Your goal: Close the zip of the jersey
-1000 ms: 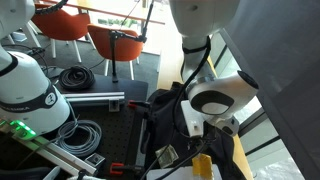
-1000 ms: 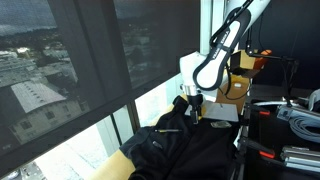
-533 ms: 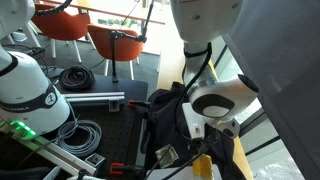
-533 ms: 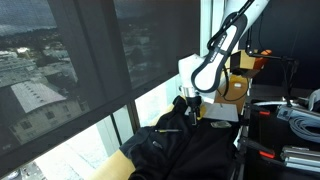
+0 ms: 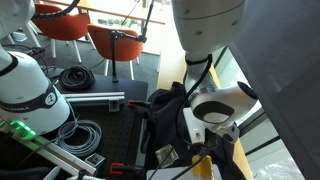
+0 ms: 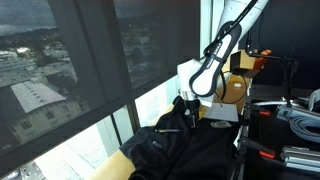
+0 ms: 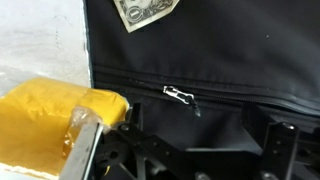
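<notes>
A city view is seen through a large window [image 6: 60, 70] behind the bench [image 6: 116, 165], on which the black jersey [image 6: 185, 150] is spread. In the wrist view the zip pull [image 7: 180, 96] is found on a seam across the jersey. A dollar bill [image 7: 148, 10] is shown above the pull and a yellow object [image 7: 55, 110] beside it. The claw [image 7: 200, 135] is held just under the pull, fingers apart, nothing gripped.

Zip pull [image 7: 180, 96] unobstructed on jersey [image 7: 250, 50]; yellow block [image 7: 55, 108] crowds near side.
</notes>
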